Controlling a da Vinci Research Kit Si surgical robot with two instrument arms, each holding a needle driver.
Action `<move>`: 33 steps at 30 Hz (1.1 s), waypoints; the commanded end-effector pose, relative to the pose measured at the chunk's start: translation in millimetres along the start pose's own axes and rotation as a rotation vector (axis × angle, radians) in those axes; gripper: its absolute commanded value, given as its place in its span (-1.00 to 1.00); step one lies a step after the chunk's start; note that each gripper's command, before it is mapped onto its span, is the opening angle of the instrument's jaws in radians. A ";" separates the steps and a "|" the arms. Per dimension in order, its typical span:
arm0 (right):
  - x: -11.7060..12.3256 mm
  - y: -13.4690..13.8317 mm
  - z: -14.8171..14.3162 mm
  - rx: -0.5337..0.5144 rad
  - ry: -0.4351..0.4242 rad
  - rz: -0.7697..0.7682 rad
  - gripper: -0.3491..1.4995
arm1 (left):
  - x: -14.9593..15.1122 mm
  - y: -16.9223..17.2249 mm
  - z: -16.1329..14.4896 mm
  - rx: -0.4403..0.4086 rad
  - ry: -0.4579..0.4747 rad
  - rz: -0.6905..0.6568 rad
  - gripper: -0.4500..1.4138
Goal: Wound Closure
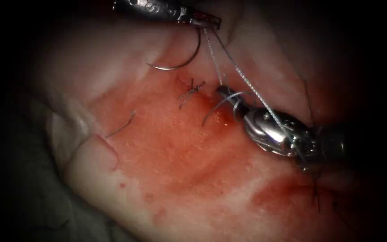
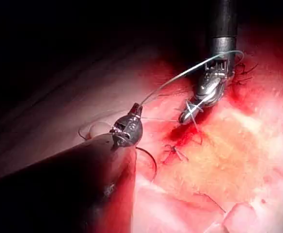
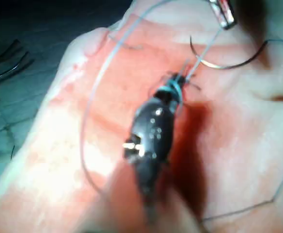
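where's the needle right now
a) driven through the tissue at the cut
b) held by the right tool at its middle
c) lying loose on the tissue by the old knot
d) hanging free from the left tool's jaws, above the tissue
c: in the endoscope view the left tool grips only the thread, and the curved needle lies loose on the tissue by the old knot, while the right tool has thread looped around its jaws.

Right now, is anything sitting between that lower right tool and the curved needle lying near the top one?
Yes. The thread runs across that gap, from the left tool down to the right tool, wrapping its tip. A finished knot lies on the tissue nearby.
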 end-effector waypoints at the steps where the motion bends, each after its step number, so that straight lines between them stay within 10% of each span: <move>1: -1.0 -1.4 0.5 0.010 -0.004 -0.001 -1.00 | -0.3 -0.4 1.1 -0.006 0.000 -0.002 -1.00; 33: -4.5 -8.4 -1.8 0.064 -0.094 -0.055 -1.00 | 0.7 -14.8 4.8 0.061 -0.073 -0.106 -1.00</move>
